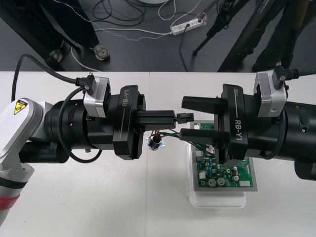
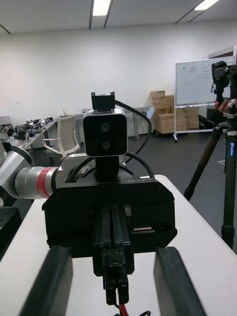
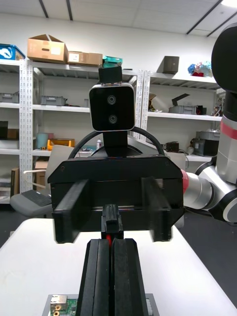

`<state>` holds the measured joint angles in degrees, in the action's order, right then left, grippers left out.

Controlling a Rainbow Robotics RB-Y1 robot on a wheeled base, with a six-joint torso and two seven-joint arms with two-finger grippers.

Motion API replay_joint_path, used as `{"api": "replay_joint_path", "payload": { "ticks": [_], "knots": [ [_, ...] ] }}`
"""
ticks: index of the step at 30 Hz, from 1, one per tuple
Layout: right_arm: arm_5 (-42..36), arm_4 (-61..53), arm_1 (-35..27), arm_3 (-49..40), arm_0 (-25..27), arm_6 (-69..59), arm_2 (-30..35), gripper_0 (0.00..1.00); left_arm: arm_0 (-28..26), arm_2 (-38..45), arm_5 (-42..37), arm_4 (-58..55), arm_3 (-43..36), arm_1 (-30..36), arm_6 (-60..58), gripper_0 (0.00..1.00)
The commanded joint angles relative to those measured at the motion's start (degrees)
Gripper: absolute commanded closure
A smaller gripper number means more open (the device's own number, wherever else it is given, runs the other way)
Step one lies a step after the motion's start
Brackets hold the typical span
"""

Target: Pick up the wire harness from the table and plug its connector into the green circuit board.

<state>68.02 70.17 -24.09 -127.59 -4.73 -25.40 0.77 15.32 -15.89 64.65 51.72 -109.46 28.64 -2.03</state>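
The left tool (image 1: 170, 118) is clamping the harness's black plug (image 1: 183, 117) above the worktop (image 1: 163, 207), beside the green circuit board (image 1: 224, 173), while the right tool (image 1: 181, 118), fingers apart, is straddling that plug and, I judge, is opening to let go of it, leaving it to the left tool.

Robotics laboratory: light work table (image 1: 74, 207), power strip (image 1: 186, 26) on dark floor (image 1: 148, 57), camera tripod (image 2: 228, 197), whiteboard (image 2: 193, 84), metal shelving (image 3: 27, 138) holding cardboard boxes (image 3: 47, 48).

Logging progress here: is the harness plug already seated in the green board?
No, the shut jaws of the left gripper hold the plug up, away from the green board.
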Motion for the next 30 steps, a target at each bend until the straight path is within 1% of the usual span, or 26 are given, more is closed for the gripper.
{"api": "replay_joint_path", "payload": {
  "ticks": [1,12,24,30],
  "knots": [
    [-0.1,-1.4,1.0,-0.8,-1.2,2.6,-1.0,0.00,2.1,0.6,2.0,-1.2,-0.7,-1.2,3.6,1.00],
    [-0.1,-2.8,0.7,0.5,-1.2,3.7,-1.1,0.00,2.0,0.7,2.1,-1.2,-0.7,-0.7,3.9,1.00],
    [0.4,-2.8,-1.0,2.0,-1.2,5.0,-1.0,0.00,1.3,1.7,3.2,-1.5,-0.6,2.7,3.3,1.00],
    [5.4,-2.5,-2.3,3.7,-1.3,4.3,1.6,0.00,0.9,1.7,3.5,-2.2,0.5,4.4,3.3,1.00]
  ]
}}
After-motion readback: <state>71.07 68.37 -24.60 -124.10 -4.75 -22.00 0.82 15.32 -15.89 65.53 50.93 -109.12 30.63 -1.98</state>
